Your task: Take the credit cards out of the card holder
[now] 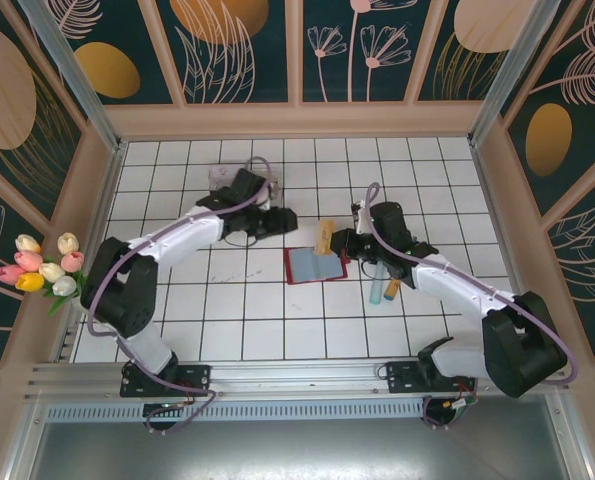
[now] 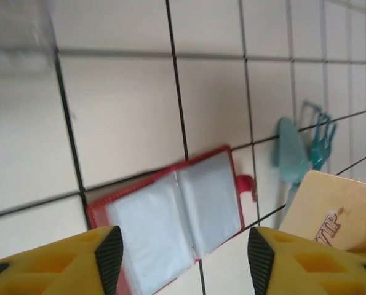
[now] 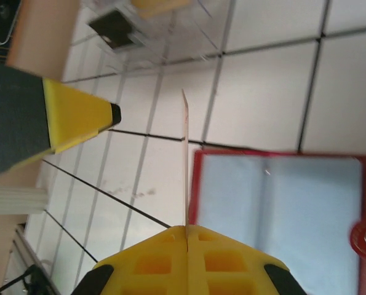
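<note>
At centre of table (image 1: 227, 300): one card holder (image 1: 315, 266), open flat, two grey-blue pockets up. Right end effector (image 3: 187, 236) clamped on one credit card (image 1: 324, 238), upright beside holder's edge. Left end effector (image 2: 183, 249) near holder, jaws apart. Two toy tools to the right of holder: one light blue, one with tan-orange handle (image 1: 391, 288).

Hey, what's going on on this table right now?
The right pincer is shut on a tan card, holding it on edge just beside the red card holder. The holder lies open and flat on the tiled table. The left pincer is open and empty, a little way off from the holder. What look like two toy tools lie by the right arm.
</note>
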Available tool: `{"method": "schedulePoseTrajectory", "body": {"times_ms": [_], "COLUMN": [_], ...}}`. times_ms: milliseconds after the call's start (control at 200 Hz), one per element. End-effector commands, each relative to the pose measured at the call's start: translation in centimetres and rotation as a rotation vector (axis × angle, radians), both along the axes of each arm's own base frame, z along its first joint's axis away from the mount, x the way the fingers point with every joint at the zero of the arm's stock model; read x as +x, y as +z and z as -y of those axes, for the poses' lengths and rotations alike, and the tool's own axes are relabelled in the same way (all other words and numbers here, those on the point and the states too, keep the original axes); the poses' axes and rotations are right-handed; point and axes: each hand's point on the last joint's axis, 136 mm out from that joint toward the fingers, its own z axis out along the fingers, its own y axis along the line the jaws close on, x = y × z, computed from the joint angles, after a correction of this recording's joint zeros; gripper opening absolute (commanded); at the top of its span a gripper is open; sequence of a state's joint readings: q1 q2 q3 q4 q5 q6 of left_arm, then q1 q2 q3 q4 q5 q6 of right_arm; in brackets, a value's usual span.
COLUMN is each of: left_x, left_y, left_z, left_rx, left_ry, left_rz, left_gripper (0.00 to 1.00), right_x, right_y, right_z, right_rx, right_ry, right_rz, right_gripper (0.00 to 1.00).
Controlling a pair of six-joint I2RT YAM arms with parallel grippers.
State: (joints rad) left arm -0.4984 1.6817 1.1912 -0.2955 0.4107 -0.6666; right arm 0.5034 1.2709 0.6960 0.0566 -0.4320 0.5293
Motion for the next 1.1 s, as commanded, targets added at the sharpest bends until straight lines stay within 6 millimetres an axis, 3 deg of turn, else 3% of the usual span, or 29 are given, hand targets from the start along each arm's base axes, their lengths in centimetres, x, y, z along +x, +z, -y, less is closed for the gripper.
{"method": "schedulePoseTrajectory", "body": {"times_ms": [0,195,360,611,731,1096], "left_x": [1.0,3.3,3.0,3.7,3.0,2.1], "left_y": [3.5,7.6,12.1,13.4,14.0,16.2], "left_z": [-1.1,-3.7,-2.6,-1.7,-0.9,-0.2], "left_rx": [-0.090,-0.245,-0.443,-0.551,-0.584,-0.709], "left_ry": [-0.014,0.035,-0.045,-0.038,-0.080,-0.136], "left_rz": [0.088,0.178,0.259,0.237,0.245,0.245], "left_gripper": [0.73,0.90,0.96,0.96,0.89,0.40], "right_x": [1.4,3.4,4.8,5.2,5.2,4.3], "right_y": [5.7,8.6,10.0,12.7,13.4,14.6], "right_z": [-2.1,-4.8,-6.6,-8.2,-8.6,-8.8], "right_rx": [0.119,0.230,0.291,0.446,0.496,0.550], "right_ry": [0.099,0.170,0.219,0.284,0.304,0.349], "right_rz": [0.164,0.183,0.176,0.146,0.132,0.106], "right_gripper": [0.00,0.00,0.00,0.00,0.00,0.00]}}
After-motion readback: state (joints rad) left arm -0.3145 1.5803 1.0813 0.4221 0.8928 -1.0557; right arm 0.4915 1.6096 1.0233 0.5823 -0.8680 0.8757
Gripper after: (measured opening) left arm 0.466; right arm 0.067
